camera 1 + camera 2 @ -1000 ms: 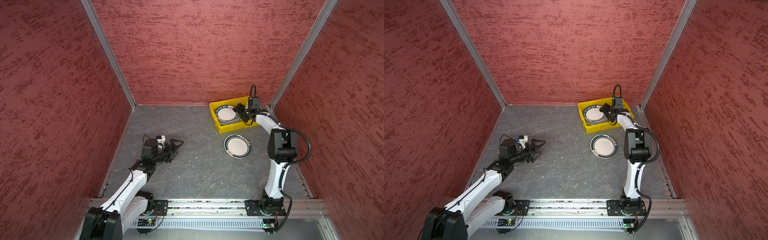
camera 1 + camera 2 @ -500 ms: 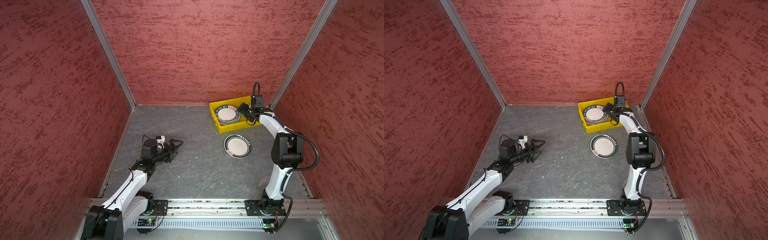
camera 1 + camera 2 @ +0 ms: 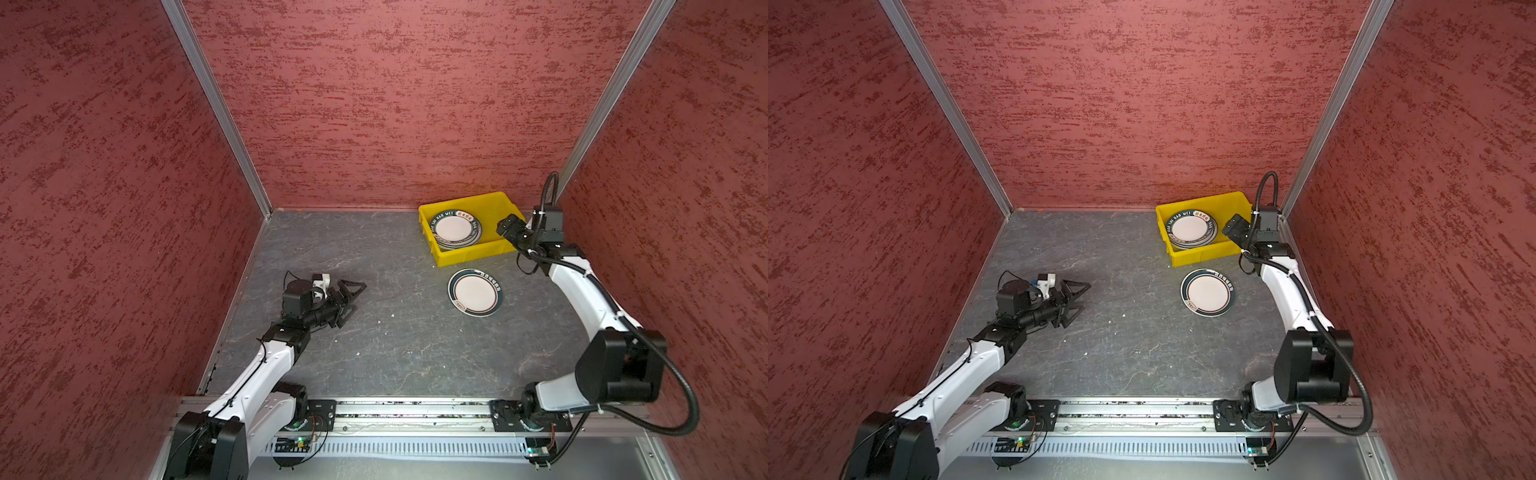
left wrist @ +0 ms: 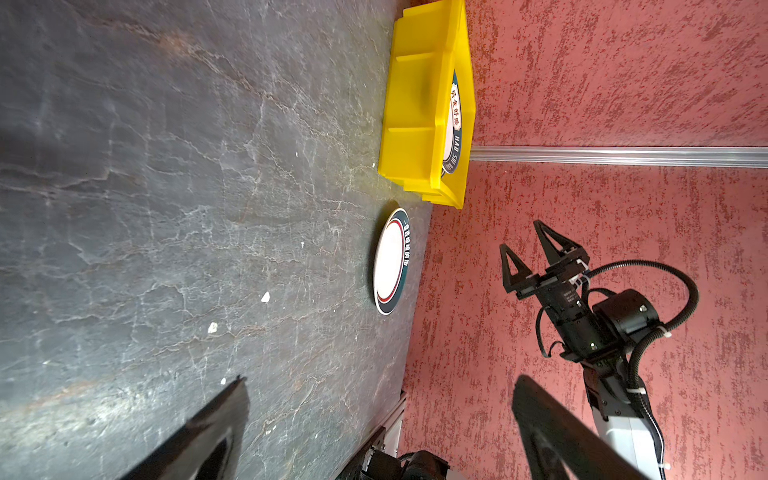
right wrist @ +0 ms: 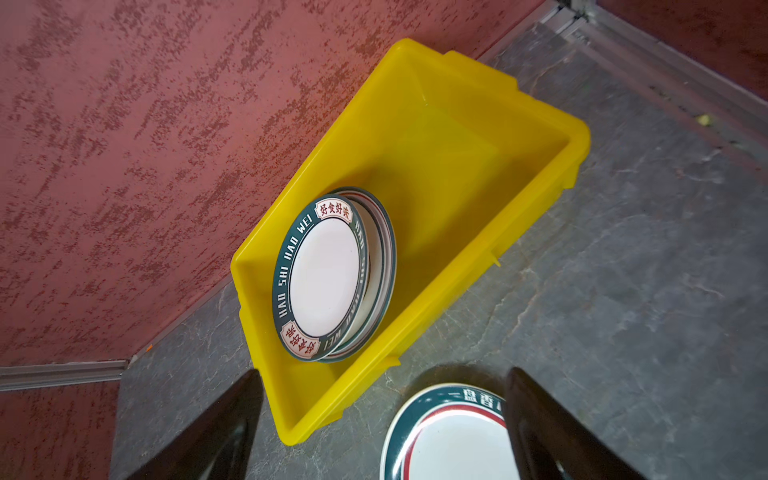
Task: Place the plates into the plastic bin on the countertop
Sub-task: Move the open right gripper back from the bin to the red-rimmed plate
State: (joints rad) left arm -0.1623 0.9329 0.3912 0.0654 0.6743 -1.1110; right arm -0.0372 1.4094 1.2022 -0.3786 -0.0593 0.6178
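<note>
Over by the countertop's (image 3: 395, 353) left edge, the left gripper (image 3: 356, 297) is held wide open, empty. Near the back right corner, plates (image 3: 455, 227) are stacked inside the plastic bin (image 3: 469, 255), one plate (image 3: 475, 292) is laid just in front, and the right gripper (image 3: 508, 227) is spread open, empty, by the bin's right end.

The loose plate (image 5: 448, 441) runs off the right wrist view's edge; the lower plates (image 5: 380, 266) beneath the top plate (image 5: 320, 274) in the plastic bin (image 5: 457, 158) are mostly hidden
</note>
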